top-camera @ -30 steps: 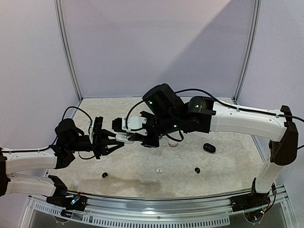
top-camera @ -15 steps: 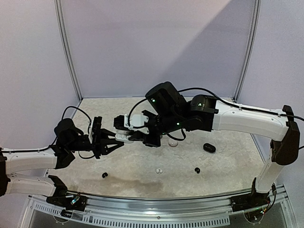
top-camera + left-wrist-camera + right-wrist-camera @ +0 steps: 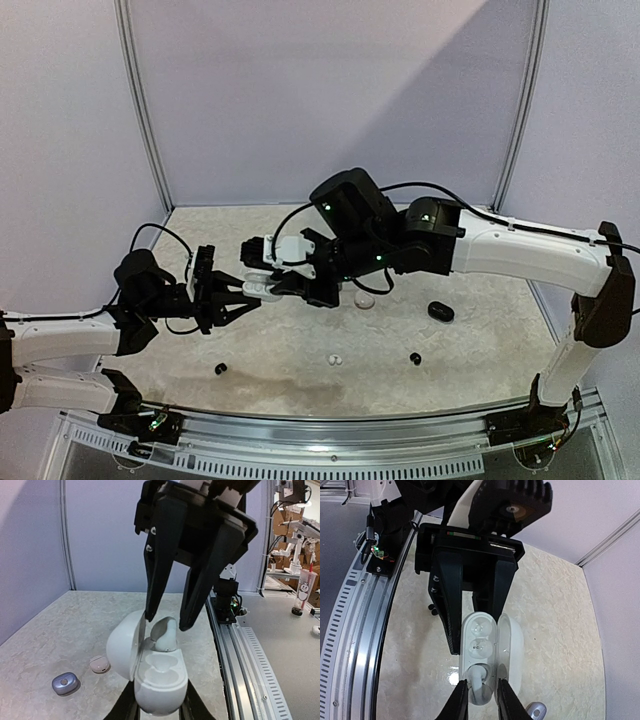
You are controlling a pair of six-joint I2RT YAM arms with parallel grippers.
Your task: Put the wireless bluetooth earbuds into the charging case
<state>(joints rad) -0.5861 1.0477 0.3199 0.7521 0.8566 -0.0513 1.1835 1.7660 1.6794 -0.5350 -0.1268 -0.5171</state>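
My left gripper (image 3: pixel 235 297) is shut on a white charging case (image 3: pixel 160 680), held above the table with its lid (image 3: pixel 125 645) swung open. Two of the case's round wells (image 3: pixel 480 630) are bare. A greyish-white earbud (image 3: pixel 165 635) stands tilted in the well at the case's far end, stem up. My right gripper (image 3: pixel 166 622) comes down from above and is part open around that earbud (image 3: pixel 481 682), one finger on each side. In the right wrist view the left gripper's black fingers (image 3: pixel 445 605) flank the case (image 3: pixel 480 640).
On the table lie a black case (image 3: pixel 440 311), a pinkish case (image 3: pixel 365 299), a white earbud (image 3: pixel 335 358) and two black earbuds (image 3: pixel 414 357) (image 3: pixel 221 368). A purple case (image 3: pixel 65 683) lies right of the held case. The metal rail (image 3: pixel 240 650) runs along the table's near edge.
The right arm's wrist has edged slightly right and up over the case. The left arm and the case have stayed still.
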